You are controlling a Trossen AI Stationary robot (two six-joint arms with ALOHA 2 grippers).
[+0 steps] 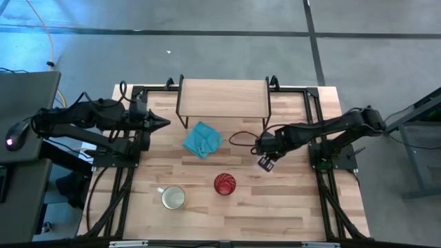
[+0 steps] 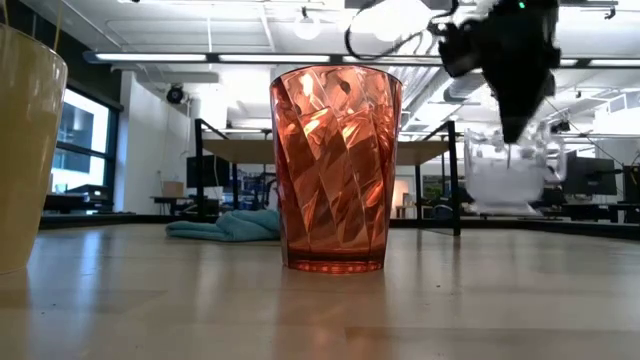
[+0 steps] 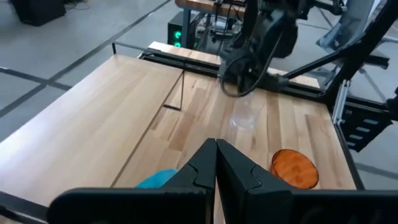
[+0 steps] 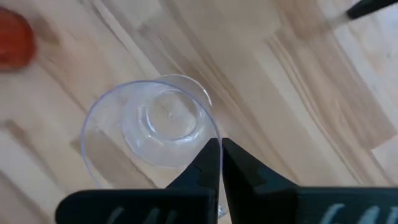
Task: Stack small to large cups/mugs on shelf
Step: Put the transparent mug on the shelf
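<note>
The small clear glass cup (image 2: pixel 505 175) hangs under my right gripper (image 4: pixel 220 144), which is shut on it, right of the table's middle and just in front of the shelf's right end. The red translucent tumbler (image 1: pixel 224 184) stands upright on the table nearer the front edge. To its left the cream-yellow mug (image 1: pixel 173 198) also stands upright. The light-wood shelf (image 1: pixel 222 98) stands on black legs at the far side. My left gripper (image 1: pixel 162 122) is shut and touches nothing, hovering at the table's left, level with the shelf's front. My right gripper holds the glass cup by its rim (image 4: pixel 210 127), the thin wall pinched between the two fingers, one inside the cup and one outside. The fingers come from above, pointing down. The cup hangs upright below them, lifted clear of the table.
A crumpled teal cloth (image 1: pixel 202 139) lies on the table just in front of the shelf, left of the held cup. A black cable (image 1: pixel 241 136) loops beside my right gripper. Black frame rails (image 1: pixel 114 200) run along the table's left and right edges.
</note>
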